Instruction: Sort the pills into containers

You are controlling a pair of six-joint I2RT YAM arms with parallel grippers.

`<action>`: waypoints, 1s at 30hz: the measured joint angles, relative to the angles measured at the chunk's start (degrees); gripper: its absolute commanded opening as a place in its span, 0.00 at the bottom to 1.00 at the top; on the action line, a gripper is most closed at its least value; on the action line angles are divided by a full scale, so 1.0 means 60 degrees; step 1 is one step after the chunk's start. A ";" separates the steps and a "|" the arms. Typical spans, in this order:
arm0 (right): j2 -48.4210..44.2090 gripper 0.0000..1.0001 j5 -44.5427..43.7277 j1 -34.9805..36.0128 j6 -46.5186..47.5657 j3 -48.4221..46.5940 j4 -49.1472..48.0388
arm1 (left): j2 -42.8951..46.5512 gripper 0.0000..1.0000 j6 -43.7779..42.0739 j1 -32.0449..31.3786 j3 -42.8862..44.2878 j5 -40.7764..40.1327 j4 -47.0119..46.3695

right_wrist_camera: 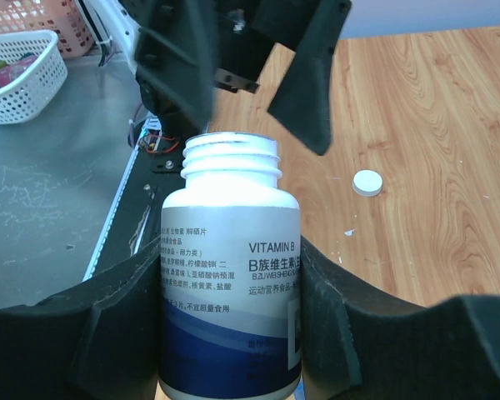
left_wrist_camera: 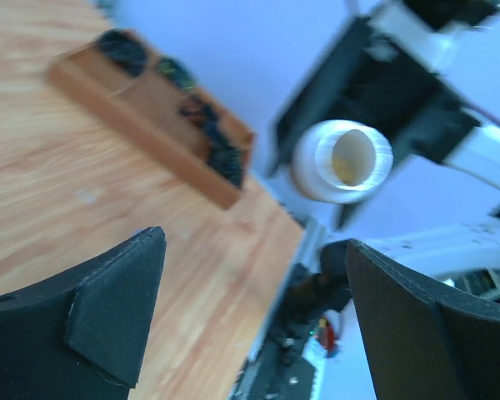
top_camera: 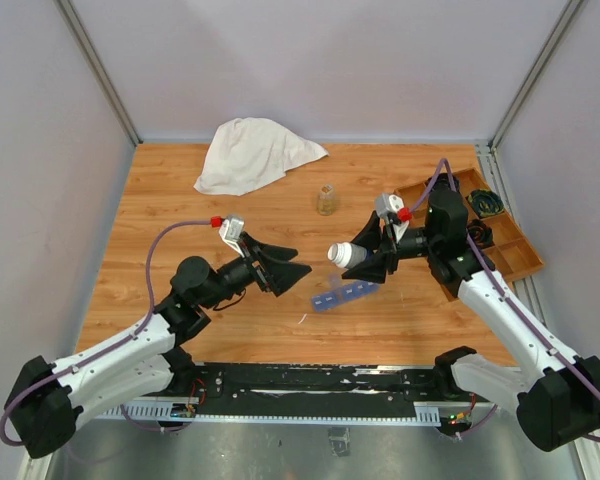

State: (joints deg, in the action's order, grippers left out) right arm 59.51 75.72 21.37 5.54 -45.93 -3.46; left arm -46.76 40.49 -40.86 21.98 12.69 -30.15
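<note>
My right gripper [top_camera: 368,258] is shut on a white vitamin bottle [top_camera: 347,254] with a blue-and-grey label, held on its side above the table. The bottle [right_wrist_camera: 231,283] has no cap, and its open mouth [left_wrist_camera: 350,158] faces my left gripper. The blue translucent containers strip [top_camera: 344,296] lies on the table just below the bottle. My left gripper [top_camera: 302,262] hovers a short way left of the bottle mouth, open and empty, and its fingers [left_wrist_camera: 117,308] stand wide apart. A white cap [right_wrist_camera: 367,182] lies on the wood. No loose pills show.
A brown wooden divided tray [top_camera: 508,262] with dark items sits at the right edge. There is a small glass jar [top_camera: 327,198] behind the bottle and a white cloth [top_camera: 252,152] at the back. A white basket [right_wrist_camera: 17,71] stands off the table.
</note>
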 measured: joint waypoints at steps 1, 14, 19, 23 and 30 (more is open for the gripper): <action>0.0000 0.00 0.0029 -0.0025 -0.0178 0.0011 -0.0171 | 0.0004 0.94 -0.0004 -0.0357 0.0062 0.0015 -0.0313; -0.0062 0.01 0.0131 -0.0109 -0.0725 0.0095 -0.0732 | -0.1428 0.94 0.0841 -0.2142 0.1027 -0.1443 -0.1719; -0.0062 0.01 0.0127 -0.0164 -0.0681 0.0098 -0.0707 | -0.2014 0.92 0.1275 -0.2397 0.1333 -0.1920 -0.1559; -0.0062 0.01 0.0124 -0.0168 -0.0594 0.0098 -0.0637 | -0.2204 0.87 0.1410 -0.2710 0.1770 -0.2178 -0.1304; -0.0062 0.01 0.0087 -0.0171 -0.0339 0.0098 -0.0368 | -0.2663 0.70 0.1596 -0.2973 0.2626 -0.2510 -0.0681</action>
State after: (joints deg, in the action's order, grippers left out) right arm 59.13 76.25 20.34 3.51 -45.34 -5.67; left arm -62.74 50.06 -58.70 37.74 -2.37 -34.24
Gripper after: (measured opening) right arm 0.534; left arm 0.768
